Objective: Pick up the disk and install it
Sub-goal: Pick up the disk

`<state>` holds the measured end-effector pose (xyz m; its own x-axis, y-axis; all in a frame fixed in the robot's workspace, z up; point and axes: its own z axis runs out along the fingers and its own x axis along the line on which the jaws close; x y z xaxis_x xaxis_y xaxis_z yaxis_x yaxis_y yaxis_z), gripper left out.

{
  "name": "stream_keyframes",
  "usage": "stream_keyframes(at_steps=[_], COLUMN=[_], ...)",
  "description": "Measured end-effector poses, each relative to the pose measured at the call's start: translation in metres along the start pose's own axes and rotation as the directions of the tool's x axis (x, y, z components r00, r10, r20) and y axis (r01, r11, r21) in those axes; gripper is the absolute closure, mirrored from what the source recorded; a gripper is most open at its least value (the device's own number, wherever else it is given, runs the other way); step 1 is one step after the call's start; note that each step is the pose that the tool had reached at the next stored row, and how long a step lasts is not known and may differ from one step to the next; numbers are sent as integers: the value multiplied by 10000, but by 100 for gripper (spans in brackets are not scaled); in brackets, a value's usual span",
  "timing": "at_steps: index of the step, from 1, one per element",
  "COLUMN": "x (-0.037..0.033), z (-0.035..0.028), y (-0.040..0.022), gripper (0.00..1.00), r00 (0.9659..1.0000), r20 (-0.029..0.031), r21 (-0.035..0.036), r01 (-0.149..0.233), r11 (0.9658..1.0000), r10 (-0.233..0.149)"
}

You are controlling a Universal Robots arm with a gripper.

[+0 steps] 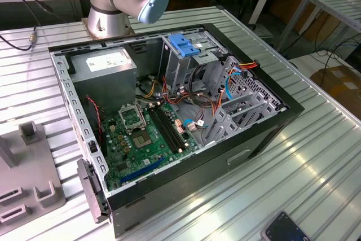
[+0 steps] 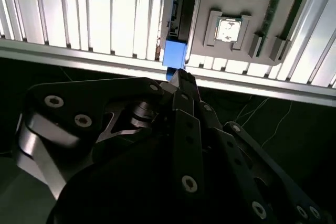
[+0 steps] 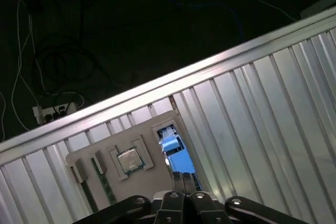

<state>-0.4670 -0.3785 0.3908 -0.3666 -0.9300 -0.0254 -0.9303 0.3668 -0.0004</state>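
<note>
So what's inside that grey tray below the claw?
A square chip, two green memory sticks and the disk, standing on edge, blue rail up. The claw hides one end of it.

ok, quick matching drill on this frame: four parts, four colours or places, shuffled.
1 disk
2 power supply
3 drive cage handle
4 motherboard

A green
B blue, inside the PC case
C in the grey fixture, by the hand
D grey box, white label

Pairs: 1-C, 2-D, 3-B, 4-A
</note>
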Motion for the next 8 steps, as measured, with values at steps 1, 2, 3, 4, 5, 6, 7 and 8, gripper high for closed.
stream_keyframes(at_steps=[1,2,3,4,5,6,7,8], x=[0,0,0,0,0,0,0,0], z=[0,0,1,2,2,3,4,5], y=[0,0,-1,-1,-1,-1,-1,-1], gripper=[90,90,90,90,90,90,90,90], r00=[9999,9996,9985,9977,9968,9952,9936,9918], r20=[0,0,-1,0,0,0,-1,-2], r21=[-4,-8,-14,-18,-21,-25,-28,-32], r01=[159,297,551,684,801,979,1127,1279], r11=[9999,9996,9985,9977,9968,9952,9936,9918], r10=[-159,-297,-551,-684,-801,-979,-1127,-1279])
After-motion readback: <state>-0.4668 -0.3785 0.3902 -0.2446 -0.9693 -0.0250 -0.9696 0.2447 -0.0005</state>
